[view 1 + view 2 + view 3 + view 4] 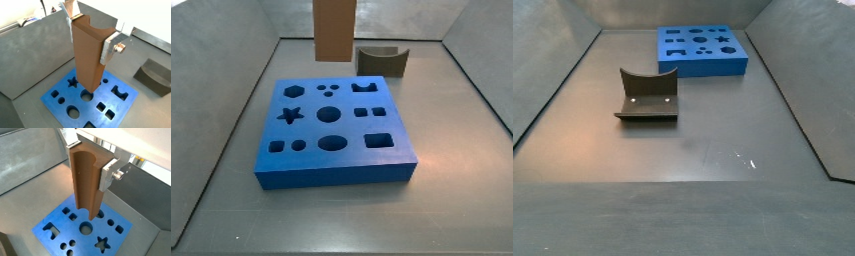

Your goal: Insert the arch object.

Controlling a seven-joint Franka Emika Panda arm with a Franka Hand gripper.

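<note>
The arch object (87, 60) is a tall orange-brown block with a curved groove along one face. My gripper (91, 35) is shut on its upper end and holds it upright. Both wrist views show this, and the gripper appears again in a wrist view (88, 159) with the block (87, 188). The block's lower end hangs over the blue board (52, 95), near a round hole and a star hole. A side view shows the block (333, 30) above the board's far edge (331, 175), with the gripper out of frame. In a side view of the board (703, 68), block and gripper are out of view.
A squat dark grey-brown block with a curved dip (381, 60) stands just behind the board; it also shows in a wrist view (155, 76) and a side view (647, 97). Grey walls enclose the floor on all sides. The board has several differently shaped holes.
</note>
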